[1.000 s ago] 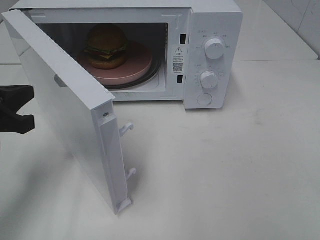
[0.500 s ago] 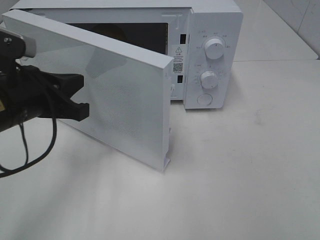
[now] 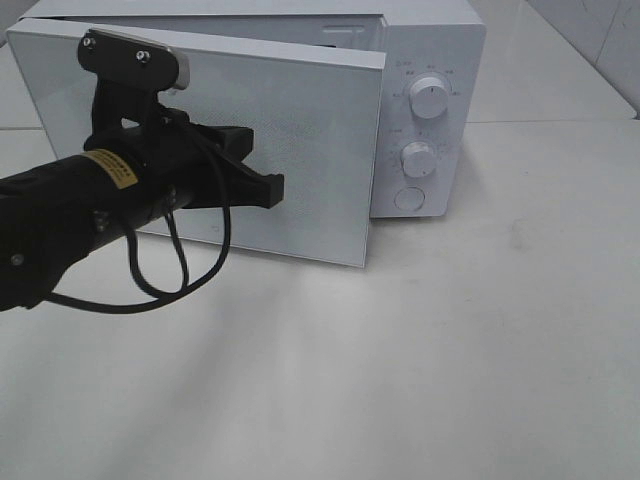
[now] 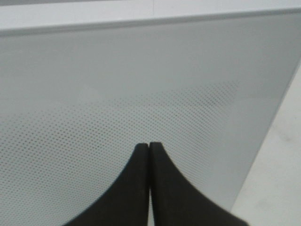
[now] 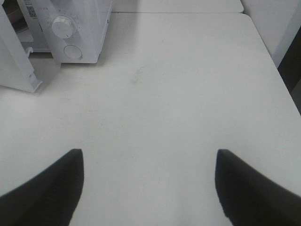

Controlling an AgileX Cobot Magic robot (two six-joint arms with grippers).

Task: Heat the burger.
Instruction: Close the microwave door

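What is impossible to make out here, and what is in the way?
- The burger: in no view; the high view's microwave door covers the oven's opening.
- Whether the left gripper touches the door: its shut tips hide that in the left wrist view.
- Lettering round the upper knob: too small, high view.
- The right gripper: only open fingertips, cut off by the right wrist view's edge.

1. White box-shaped microwave oven [image 3: 455,60], control panel: small grey markings ring the upper round white knob [image 3: 429,98] and the lower round white knob [image 3: 417,158]. The characters are too small to read.
2. Yellow rectangular label [image 3: 110,168] on the black left arm [image 3: 60,215]: it carries dark print that is not legible.
3. Black-and-white code sticker [image 5: 29,7] on the oven front frame, right wrist view: it is partly cut off and unreadable.
4. Result: no text, brand or number can be read.
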